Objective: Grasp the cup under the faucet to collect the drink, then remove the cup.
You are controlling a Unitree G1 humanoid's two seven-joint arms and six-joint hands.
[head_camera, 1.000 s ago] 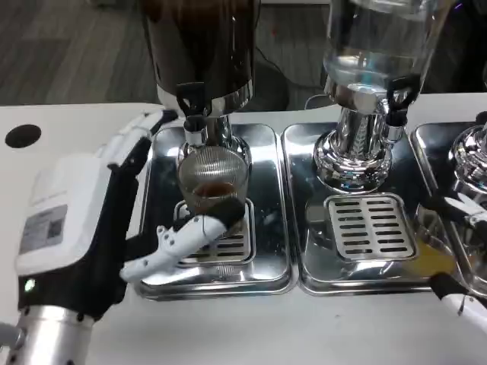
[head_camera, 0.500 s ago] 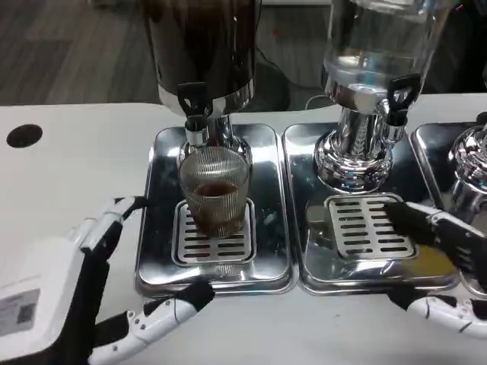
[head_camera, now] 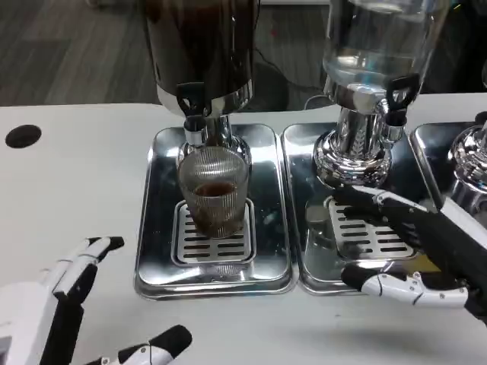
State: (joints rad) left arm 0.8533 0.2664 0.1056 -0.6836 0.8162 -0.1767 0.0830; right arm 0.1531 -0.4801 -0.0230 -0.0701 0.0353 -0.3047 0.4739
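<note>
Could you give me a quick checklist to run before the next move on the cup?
1. Cup upright on the grate under the faucet: ok.
2. Drink in cup: ok, dark liquid at the bottom.
3. Faucet shut, no flow: cannot tell.
4. Left hand holding cup: not ok, open, low at the table's near edge.
5. Right hand free: ok, open over the middle tray.

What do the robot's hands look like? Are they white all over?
Not all over. The left hand has a smooth white back and white fingers with black tips and black sides. The right hand looks mostly black on top, with white finger pieces, and one white finger along the bottom ends in a black tip.
</note>
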